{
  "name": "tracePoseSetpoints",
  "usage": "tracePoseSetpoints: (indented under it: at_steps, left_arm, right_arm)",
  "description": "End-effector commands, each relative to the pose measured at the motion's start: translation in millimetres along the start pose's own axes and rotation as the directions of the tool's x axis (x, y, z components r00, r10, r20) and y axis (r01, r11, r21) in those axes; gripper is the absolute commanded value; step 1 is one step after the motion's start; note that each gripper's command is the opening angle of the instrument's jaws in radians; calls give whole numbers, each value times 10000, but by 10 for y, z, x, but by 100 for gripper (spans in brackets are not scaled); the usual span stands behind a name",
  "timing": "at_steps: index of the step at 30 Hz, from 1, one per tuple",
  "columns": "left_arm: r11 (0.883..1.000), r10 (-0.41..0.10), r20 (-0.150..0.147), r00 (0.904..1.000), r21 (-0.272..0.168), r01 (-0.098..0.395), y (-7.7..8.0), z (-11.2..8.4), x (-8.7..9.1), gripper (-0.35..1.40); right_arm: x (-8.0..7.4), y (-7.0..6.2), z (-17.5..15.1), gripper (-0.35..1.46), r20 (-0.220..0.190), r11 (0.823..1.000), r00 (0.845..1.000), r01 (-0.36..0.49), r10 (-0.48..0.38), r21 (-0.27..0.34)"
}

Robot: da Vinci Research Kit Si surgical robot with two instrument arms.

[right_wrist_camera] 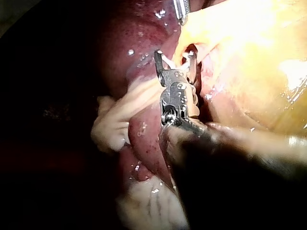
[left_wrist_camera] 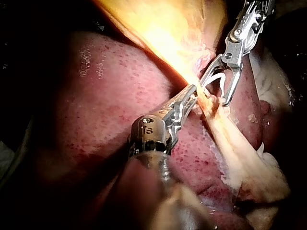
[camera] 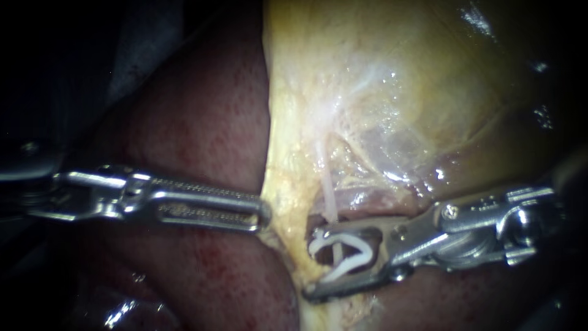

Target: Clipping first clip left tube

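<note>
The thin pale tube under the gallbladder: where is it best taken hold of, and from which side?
Probably the bare stretch of the tube just below the gallbladder, coming crosswise from the view's right. There it runs upright and free of tissue, and the open clip straddles it from that side.

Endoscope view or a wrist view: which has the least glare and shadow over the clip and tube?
Endoscope view: best lit; the clip and tube show plainly, only small glints on the gallbladder, darkness around the left instrument. Left wrist view: hard glare on the gallbladder beside the clip. Right wrist view: gallbladder washed out by glare, the rest mostly in shadow.
</note>
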Motion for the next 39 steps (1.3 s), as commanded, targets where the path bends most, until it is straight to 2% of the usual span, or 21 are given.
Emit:
tracePoseSetpoints:
  at_steps: [1,9,20,26,39]
  left_arm:
    - [10000,4,1,10000,-9,-4,0,0,0,-35]
    - [10000,0,2,10000,-7,0,-3,0,-1,-35]
    - [10000,-5,6,10000,-15,5,-3,2,-2,-35]
    - [10000,-7,9,10000,-20,7,-3,3,-3,-35]
    - [10000,-9,14,10000,-31,9,-3,5,-3,-35]
  right_arm:
    - [0,2,1,55,-1,10000,10000,1,-1,-6]
    - [0,8,11,53,136,9997,9999,8,-11,238]
    - [-1,3,35,50,396,9974,9986,318,-344,649]
    - [2,-1,43,48,424,9975,9988,232,-260,661]
    - [9,2,52,42,417,9980,9990,148,-174,620]
